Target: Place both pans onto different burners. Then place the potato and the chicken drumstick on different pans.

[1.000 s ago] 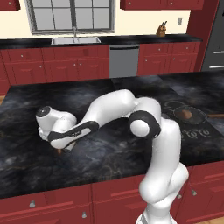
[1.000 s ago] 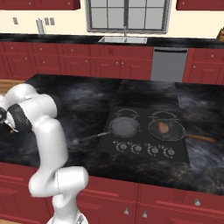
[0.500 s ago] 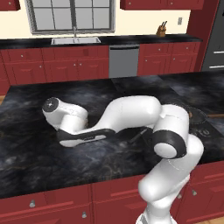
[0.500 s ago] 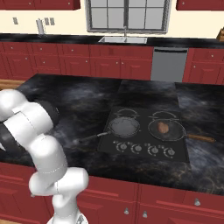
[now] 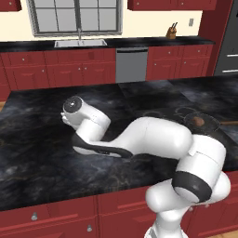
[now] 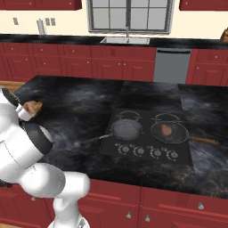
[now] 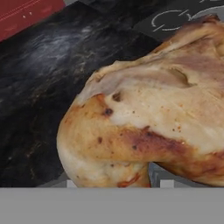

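- The chicken drumstick sits right against the hand camera, well left of the cooktop; in the right base view it shows at the hand
- The gripper appears clenched on the drumstick, though the fingers are hidden
- It looks light, lumpy, greasy; grasp the thick end
- The potato lies in the right pan; the left pan sits bare

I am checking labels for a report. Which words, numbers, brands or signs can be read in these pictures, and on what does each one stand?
None: no readable word, number or brand.
The cooktop has white ring lines and a row of knobs; any marks by them are too small to read.
The dishwasher and red cabinets look plain.
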Controlling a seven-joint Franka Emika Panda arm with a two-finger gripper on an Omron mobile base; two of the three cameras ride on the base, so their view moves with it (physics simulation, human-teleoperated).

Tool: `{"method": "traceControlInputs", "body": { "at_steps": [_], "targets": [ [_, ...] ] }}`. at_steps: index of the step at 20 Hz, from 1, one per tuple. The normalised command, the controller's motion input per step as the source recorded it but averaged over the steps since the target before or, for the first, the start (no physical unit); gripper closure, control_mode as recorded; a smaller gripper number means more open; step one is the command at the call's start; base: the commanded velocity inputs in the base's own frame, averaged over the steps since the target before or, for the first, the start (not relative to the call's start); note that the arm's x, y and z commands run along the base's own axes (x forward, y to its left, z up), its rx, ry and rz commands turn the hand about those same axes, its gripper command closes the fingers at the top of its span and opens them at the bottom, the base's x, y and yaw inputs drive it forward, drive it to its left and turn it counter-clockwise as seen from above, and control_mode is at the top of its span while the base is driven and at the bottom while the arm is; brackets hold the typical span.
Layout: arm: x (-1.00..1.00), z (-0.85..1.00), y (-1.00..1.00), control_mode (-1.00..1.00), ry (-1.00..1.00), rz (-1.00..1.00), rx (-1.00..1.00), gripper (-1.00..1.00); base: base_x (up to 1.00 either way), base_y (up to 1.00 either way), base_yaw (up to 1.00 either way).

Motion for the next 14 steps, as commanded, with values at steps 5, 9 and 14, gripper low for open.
{"method": "traceControlInputs", "body": {
  "at_steps": [5, 9, 14],
  "targets": [
    [0.0, 0.0, -0.69, -1.0, 0.0, 0.36, -0.01, 1.0, 0.0, 0.0, 0.0],
    [-0.08, 0.0, -0.65, -1.0, 0.0, 0.26, -0.16, 1.0, 0.0, 0.0, 0.0],
    [-0.06, 0.0, -0.63, -1.0, 0.01, 0.16, -0.22, 1.0, 0.0, 0.0, 0.0]
  ]
}}
